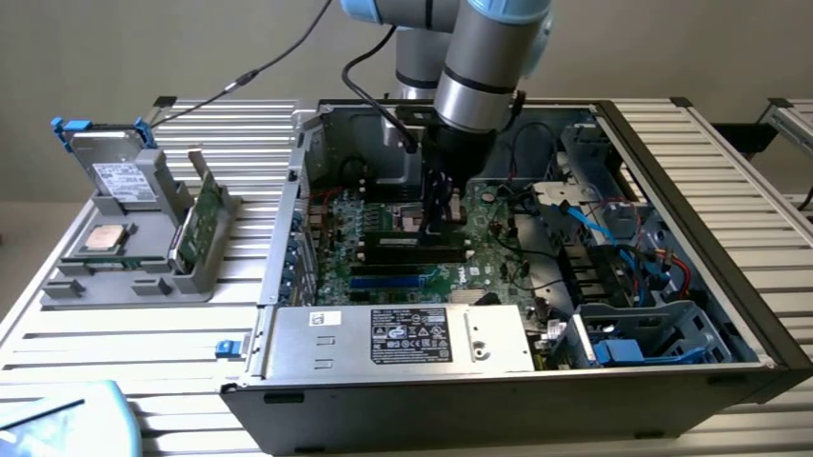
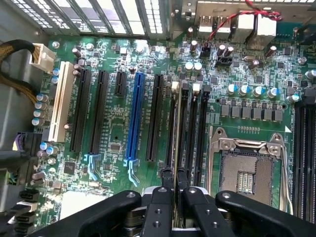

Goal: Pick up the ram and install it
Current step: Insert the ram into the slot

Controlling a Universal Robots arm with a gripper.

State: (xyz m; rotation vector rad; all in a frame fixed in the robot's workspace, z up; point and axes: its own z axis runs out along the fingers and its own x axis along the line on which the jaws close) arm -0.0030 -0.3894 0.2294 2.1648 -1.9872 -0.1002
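Just beside CPU socket (image 2: pixel 245 173), above black memory slots (image 2: pixel 190 128): gripper (image 2: pixel 174 174) closed to a narrow gap, pinching ram (image 2: pixel 174 158) edge-on between fingertips, board running parallel to slots. Well apart from socket, black label (image 1: pixel 410 335) on silver power supply (image 1: pixel 496 343), white print too small to read.

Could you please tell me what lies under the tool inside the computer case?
Memory slots on the motherboard, beside the empty processor socket. The tool, gripping the ram, covers one end of them.

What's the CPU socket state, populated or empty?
Empty: the CPU socket shows bare contacts in the wrist view, no chip seated.
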